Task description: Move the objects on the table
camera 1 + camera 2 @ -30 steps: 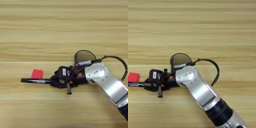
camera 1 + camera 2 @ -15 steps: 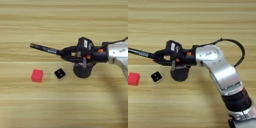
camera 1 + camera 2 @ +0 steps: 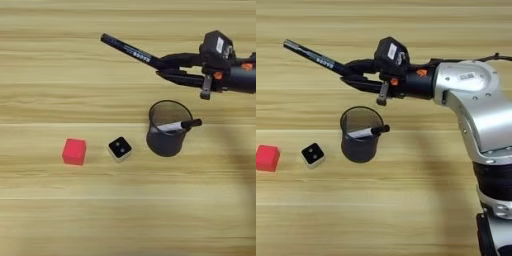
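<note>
The right gripper (image 3: 353, 74), two black fingers on a silver forearm, is reaching in from the right and hanging above the broad light-yellow wooden table (image 3: 125, 220). Its fingers are closing tightly on one end of the slim all-black marker with white print (image 3: 131, 50), nipping it between them. The marker is sticking out to the gripper's left and slightly away from the robot, tilted, its free end pointing toward the far left part of the table and clear of everything.

Below the gripper, on the near side, the black wire-mesh round pen cup (image 3: 165, 131) is standing upright, apart from the fingers. The slim white marker with black cap (image 3: 367, 132) is leaning inside it, its black cap poking over the cup's right rim.

To the left of the cup, a small black cube with white dots on a pale base (image 3: 120, 147) is sitting near it but not touching. Further left, a small red block (image 3: 74, 151) is lying well apart from the gripper.

The near half of the table, toward the robot, is lying open, as is the far band beyond the marker. The table's edges are falling outside both views.
</note>
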`<action>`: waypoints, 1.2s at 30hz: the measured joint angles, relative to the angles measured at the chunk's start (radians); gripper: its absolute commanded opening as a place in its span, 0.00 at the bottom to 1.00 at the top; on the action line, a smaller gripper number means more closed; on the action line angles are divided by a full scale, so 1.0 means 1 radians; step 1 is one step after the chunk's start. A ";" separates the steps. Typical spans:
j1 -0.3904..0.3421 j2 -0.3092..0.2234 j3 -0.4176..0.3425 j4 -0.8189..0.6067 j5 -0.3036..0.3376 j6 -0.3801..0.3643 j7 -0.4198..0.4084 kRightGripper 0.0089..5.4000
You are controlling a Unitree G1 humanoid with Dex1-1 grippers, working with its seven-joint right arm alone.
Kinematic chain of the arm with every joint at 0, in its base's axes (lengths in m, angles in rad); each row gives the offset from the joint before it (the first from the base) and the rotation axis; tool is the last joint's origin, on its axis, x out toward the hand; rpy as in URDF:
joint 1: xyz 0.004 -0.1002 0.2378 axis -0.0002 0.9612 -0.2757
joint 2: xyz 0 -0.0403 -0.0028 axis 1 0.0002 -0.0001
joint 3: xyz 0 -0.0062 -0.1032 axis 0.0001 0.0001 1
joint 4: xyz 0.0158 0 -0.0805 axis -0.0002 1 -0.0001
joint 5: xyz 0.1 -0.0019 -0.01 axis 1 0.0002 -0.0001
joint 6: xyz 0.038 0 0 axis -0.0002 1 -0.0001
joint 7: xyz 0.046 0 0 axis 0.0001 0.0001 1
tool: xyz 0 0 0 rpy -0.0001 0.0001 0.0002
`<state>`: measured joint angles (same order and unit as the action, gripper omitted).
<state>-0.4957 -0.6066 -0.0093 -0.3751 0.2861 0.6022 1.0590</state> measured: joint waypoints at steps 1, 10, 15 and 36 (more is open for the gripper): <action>-0.007 -0.012 -0.002 0.022 -0.001 -0.015 0.006 0.21; -0.033 -0.097 0.015 0.180 -0.067 -0.189 0.077 0.21; -0.044 -0.121 0.042 0.241 -0.111 -0.275 0.108 0.21; -0.052 -0.226 0.041 0.514 -0.196 -0.601 0.253 0.21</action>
<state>-0.5479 -0.8321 0.0321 0.1387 0.0902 0.0011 1.3117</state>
